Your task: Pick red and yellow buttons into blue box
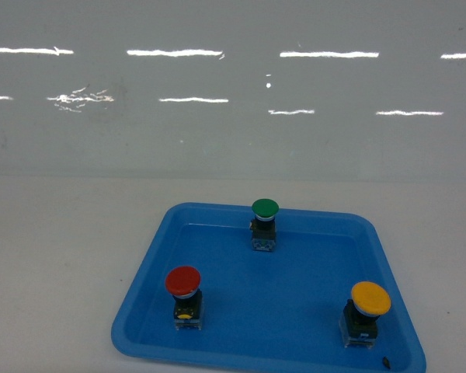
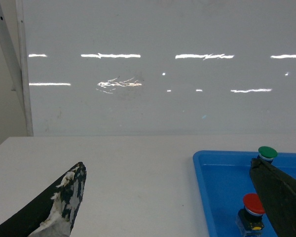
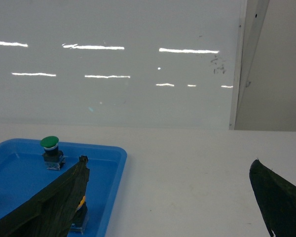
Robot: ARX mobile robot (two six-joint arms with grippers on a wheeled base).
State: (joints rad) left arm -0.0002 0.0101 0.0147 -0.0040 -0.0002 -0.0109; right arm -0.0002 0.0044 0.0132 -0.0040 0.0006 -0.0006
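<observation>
Red button (image 1: 183, 281) stands upright at tray (image 1: 311, 280) front-left; yellow button (image 1: 370, 298) front-right; green button (image 1: 265, 208) at rear; left gripper (image 2: 167, 197) and right gripper (image 3: 170, 190) both spread, holding nothing; the yellow button appears partly hidden behind a right finger (image 3: 49, 202).

From the right wrist camera, the yellow-capped push button (image 3: 81, 210) is mostly hidden behind the right hand (image 3: 175, 197)'s near-side dark finger (image 3: 49, 202); only a sliver of yellow and some clear base peek out. The shallow blue plastic tray (image 3: 116, 170) runs off the left and bottom edges there. In the left wrist view, the left hand (image 2: 172, 197)'s finger (image 2: 281, 197) covers the green-capped button (image 2: 267, 152)'s base, and the red-capped button (image 2: 253, 211)'s base is clipped at the bottom. The head view shows neither hand.
</observation>
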